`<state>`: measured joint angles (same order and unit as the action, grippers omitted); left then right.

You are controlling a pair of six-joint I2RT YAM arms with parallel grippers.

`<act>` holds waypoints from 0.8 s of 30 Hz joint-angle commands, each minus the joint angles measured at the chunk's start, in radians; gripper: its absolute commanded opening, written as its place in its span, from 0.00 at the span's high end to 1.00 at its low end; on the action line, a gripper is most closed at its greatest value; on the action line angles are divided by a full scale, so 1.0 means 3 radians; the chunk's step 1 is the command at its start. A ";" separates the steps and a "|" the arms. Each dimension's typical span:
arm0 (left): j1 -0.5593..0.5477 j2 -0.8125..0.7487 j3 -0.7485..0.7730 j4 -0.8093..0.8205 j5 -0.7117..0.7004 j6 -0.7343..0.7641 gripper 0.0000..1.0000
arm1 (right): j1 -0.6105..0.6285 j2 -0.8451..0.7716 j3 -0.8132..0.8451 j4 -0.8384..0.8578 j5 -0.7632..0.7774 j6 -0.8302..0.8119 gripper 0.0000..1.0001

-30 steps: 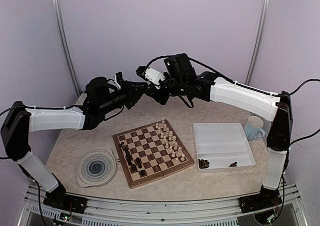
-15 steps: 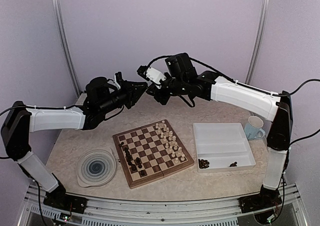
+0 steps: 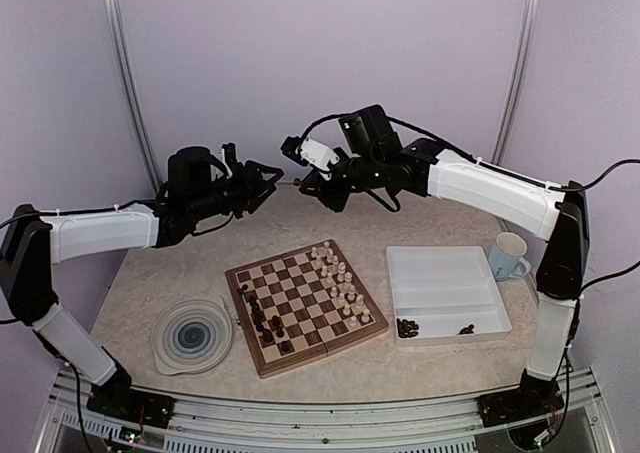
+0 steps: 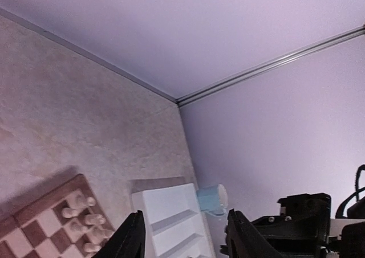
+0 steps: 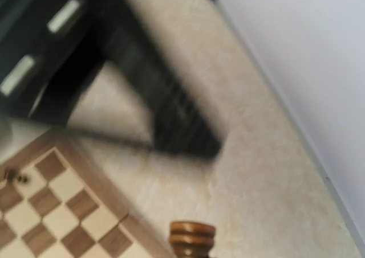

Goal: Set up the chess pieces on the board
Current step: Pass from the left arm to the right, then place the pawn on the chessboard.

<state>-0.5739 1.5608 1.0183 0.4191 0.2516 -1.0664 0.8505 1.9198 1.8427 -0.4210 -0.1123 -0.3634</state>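
Observation:
The board (image 3: 325, 350) lies mid-table, with cream chess pieces (image 3: 340, 278) along its right side and dark ones (image 3: 262, 318) along its left. Both arms hover high above its far edge. My right gripper (image 3: 312, 185) is shut on a dark brown chess piece, and the piece's round base (image 5: 192, 238) shows at the bottom of the right wrist view; the fingers themselves are out of that frame. My left gripper (image 3: 270, 178) stands open a short way left of it. Nothing is between the left gripper's (image 4: 182, 240) black fingers (image 4: 130, 241).
A white two-compartment tray (image 3: 445, 273) right of the board holds a few dark pieces (image 3: 407, 327). A pale blue mug (image 3: 508, 256) stands by the tray's back right corner. A round swirl plate (image 3: 192, 336) sits left of the board. Walls close in behind.
The left gripper has opened and drawn back to the left, away from the right gripper. The right gripper has closed on the dark piece and shifted slightly right.

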 commanded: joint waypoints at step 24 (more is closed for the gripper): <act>0.1748 -0.0620 -0.0116 -0.1466 0.0481 0.1729 0.45 | 0.0829 0.1434 0.1009 -0.2863 0.1046 -0.2072 0.97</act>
<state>-0.0620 1.4029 0.9840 -0.0399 0.3347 -0.5663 1.0798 2.3054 2.1159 -1.1595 0.1032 -0.9134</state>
